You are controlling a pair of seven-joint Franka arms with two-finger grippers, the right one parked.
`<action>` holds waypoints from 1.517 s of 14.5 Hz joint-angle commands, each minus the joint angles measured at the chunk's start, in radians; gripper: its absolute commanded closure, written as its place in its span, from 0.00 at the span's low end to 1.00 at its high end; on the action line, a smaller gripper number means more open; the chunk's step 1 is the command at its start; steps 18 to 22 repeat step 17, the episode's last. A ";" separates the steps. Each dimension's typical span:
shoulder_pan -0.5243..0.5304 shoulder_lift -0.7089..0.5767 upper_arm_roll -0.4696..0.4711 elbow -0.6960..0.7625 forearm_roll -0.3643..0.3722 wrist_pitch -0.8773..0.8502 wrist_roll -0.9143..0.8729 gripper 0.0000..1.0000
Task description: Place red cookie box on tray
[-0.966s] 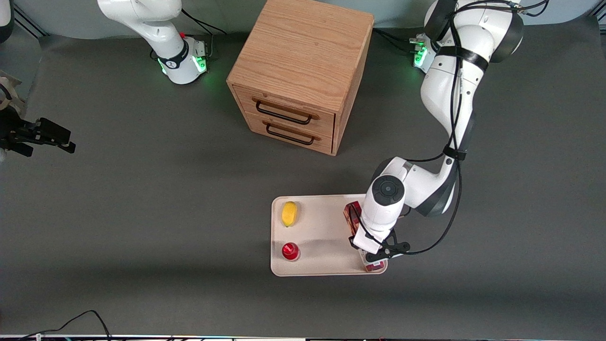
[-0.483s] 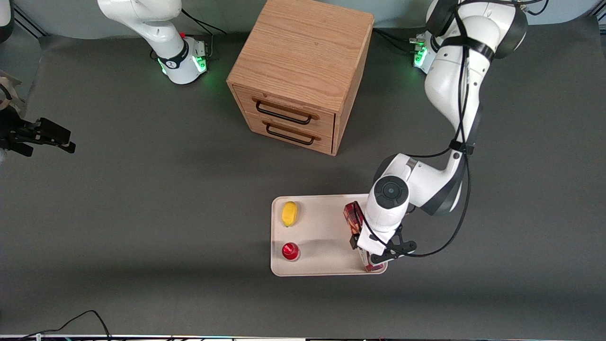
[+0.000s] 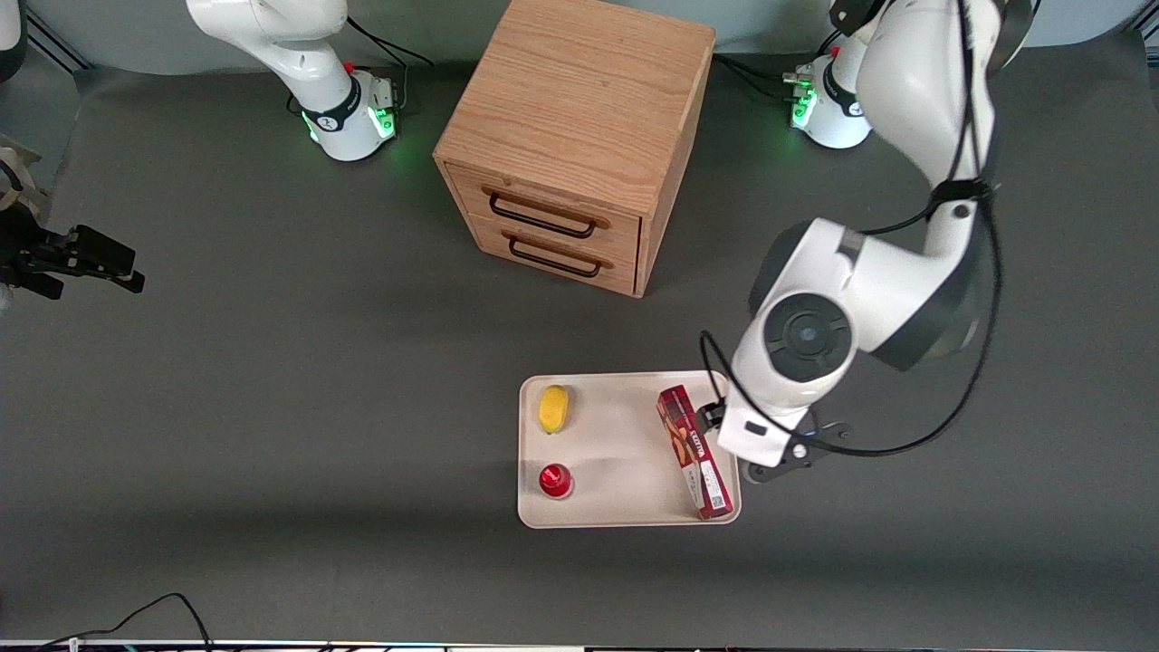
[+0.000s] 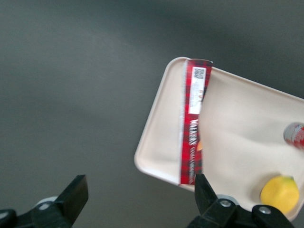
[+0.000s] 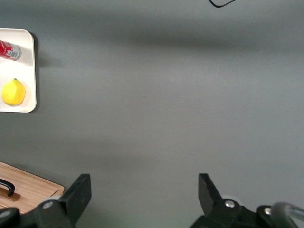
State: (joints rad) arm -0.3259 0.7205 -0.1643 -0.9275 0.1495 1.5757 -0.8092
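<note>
The red cookie box (image 3: 694, 453) lies flat on the cream tray (image 3: 616, 453), along the tray's rim at the working arm's end, its white label toward the front camera. My gripper (image 3: 768, 442) hangs high above the table just off that rim, beside the box and clear of it. In the left wrist view the gripper (image 4: 140, 185) is open, with grey table, a corner of the tray and an end of the box between its fingers. The box (image 4: 192, 128) and the tray (image 4: 237, 118) lie below, toward one side of the gap.
A yellow lemon (image 3: 553, 408) and a small round red can (image 3: 555, 480) sit on the tray toward the parked arm's end. A wooden two-drawer cabinet (image 3: 570, 136) stands farther from the front camera than the tray.
The gripper let go of the box, rose and shifted off the tray toward the working arm's end. The box stays lying on the tray.
</note>
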 commanded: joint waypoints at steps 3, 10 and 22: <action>0.166 -0.316 0.011 -0.346 -0.041 0.002 0.325 0.00; 0.173 -0.703 0.294 -0.807 -0.107 0.179 0.754 0.00; 0.171 -0.710 0.324 -0.743 -0.140 0.103 0.769 0.00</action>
